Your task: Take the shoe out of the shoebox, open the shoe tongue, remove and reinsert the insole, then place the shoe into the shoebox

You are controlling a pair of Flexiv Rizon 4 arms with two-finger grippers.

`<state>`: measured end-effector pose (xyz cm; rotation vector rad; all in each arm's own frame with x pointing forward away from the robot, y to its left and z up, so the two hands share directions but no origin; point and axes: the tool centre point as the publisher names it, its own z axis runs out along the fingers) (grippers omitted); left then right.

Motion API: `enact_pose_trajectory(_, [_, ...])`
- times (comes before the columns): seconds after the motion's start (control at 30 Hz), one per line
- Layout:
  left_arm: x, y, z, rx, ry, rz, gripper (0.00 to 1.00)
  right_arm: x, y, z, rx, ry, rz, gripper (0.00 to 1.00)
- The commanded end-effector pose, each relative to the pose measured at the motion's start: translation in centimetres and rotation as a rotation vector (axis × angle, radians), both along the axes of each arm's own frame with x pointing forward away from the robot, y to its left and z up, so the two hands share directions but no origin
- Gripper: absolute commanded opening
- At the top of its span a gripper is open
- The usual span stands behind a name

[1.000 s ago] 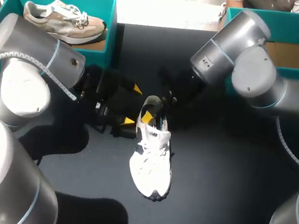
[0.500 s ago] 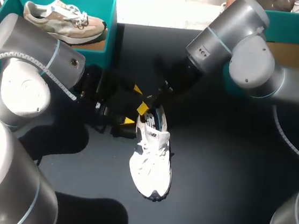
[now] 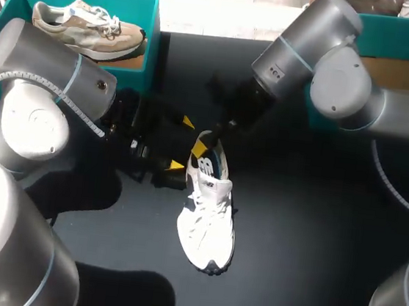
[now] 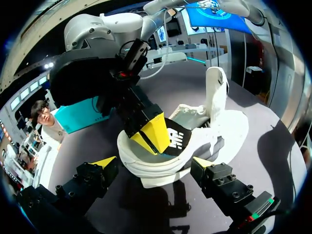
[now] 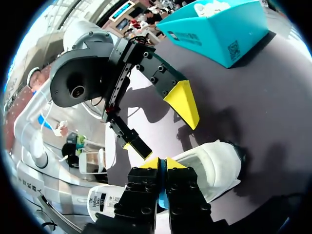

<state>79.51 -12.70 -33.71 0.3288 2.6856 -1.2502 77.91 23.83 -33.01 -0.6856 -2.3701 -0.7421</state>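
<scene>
My head camera looks down from above and behind me onto the desk (image 3: 314, 232), with the white shoe (image 3: 209, 212) mid-view. Both wrist cameras sit close by the shoe's heel, facing each other. The left one shows my right gripper (image 4: 152, 136), the right one my left gripper (image 5: 161, 124). Both share the insole (image 4: 178, 141).

Left gripper (image 4: 153, 164) hangs open, fingers spread just short of the shoe's (image 3: 208, 220) heel; right gripper (image 3: 200, 149) pinches the insole (image 4: 178, 139) there.
</scene>
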Motion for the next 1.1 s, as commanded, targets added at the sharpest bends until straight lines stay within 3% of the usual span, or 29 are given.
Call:
enact_pose_trajectory(0.03, [0.0, -0.1, 0.0, 0.005, 0.000, 0.000, 1.00, 0.6, 0.3, -0.6, -0.005, -0.003, 0.006, 0.23])
enact_pose_trajectory(0.2, [0.0, -0.1, 0.0, 0.005, 0.000, 0.000, 1.00, 0.7, -0.5, 0.9, 0.000, -0.056, -0.006, 0.38])
enact_pose_trajectory(0.3, [0.0, -0.1, 0.0, 0.005, 0.000, 0.000, 1.00, 0.9, -0.6, 2.1, 0.016, -0.103, -0.001, 0.42])
enact_pose_trajectory(0.4, [0.0, -0.1, 0.0, 0.005, 0.000, 0.000, 1.00, 1.8, -0.5, 3.8, 0.008, -0.123, 0.018, 0.44])
enact_pose_trajectory(0.6, [0.0, -0.1, 0.0, 0.005, 0.000, 0.000, 1.00, 2.6, -0.5, 4.9, 0.007, -0.154, 0.025, 0.44])
enact_pose_trajectory(0.8, [0.0, -0.1, 0.0, 0.005, 0.000, 0.000, 1.00, 2.5, -1.9, 8.3, -0.005, -0.198, -0.044, 0.46])
enact_pose_trajectory(0.93, [0.0, -0.1, 0.0, 0.005, 0.000, 0.000, 1.00, 1.6, -5.1, 8.9, -0.046, -0.179, -0.118, 0.39])
enact_pose_trajectory(1.0, [0.0, -0.1, 0.0, 0.005, 0.000, 0.000, 1.00, 1.1, -5.9, 9.0, -0.049, -0.163, -0.161, 0.23])
enact_pose_trajectory(1.07, [0.0, -0.1, 0.0, 0.005, 0.000, 0.000, 1.00, 0.8, -6.5, 9.0, -0.070, -0.161, -0.196, 0.15])
enact_pose_trajectory(1.1, [0.0, -0.1, 0.0, 0.005, 0.000, 0.000, 1.00, 0.7, -6.5, 8.9, -0.082, -0.153, -0.217, 0.00])
